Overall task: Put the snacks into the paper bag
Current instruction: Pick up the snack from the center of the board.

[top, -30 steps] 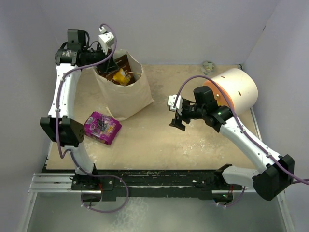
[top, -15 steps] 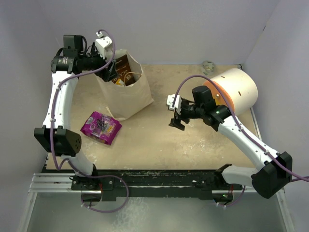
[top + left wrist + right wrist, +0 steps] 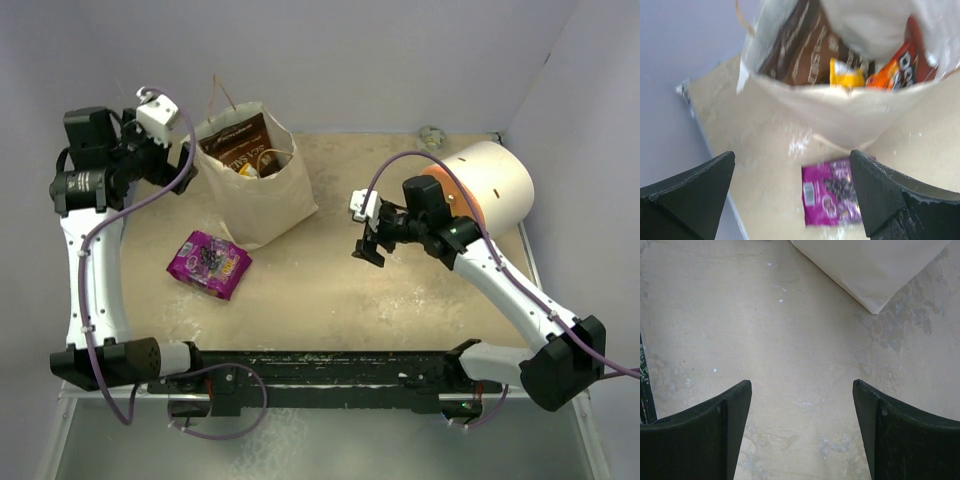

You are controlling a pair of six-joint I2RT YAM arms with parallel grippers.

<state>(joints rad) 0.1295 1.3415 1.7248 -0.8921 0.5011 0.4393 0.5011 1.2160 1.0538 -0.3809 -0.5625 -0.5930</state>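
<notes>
A: Broadly, what is laid out on the surface (image 3: 400, 300)?

B: At the far right a big cream cylinder (image 3: 495, 185) is seen lying on its side, and it is taken to be no part of the job. Left of centre the paper bag (image 3: 260, 205) is stood upright with its mouth open. A brown candy bag (image 3: 800, 50), an orange pouch (image 3: 890, 70) and a small yellow bar (image 3: 845, 77) are seen inside it. One purple packet (image 3: 209, 263) is lying flat outside, just in front of the bag's near left corner.

A: Which step is judged to be in hand?

B: The last pick, as it seems, since no other snack is seen outside the bag. Nothing is held. The left jaws are spread wide and empty, raised beside the bag's left side, with the bag mouth and the purple packet both caught in the left wrist view. The right jaws are likewise spread wide and empty, held over bare surface near the bag's right corner.

A: What is called for next?

B: The left jaws are the nearer, so a descent onto the purple packet is probably wanted. The packet is flat and glossy, so a firm pinch is likely needed. It must then be raised clear of the rim and released over the mouth.
</notes>
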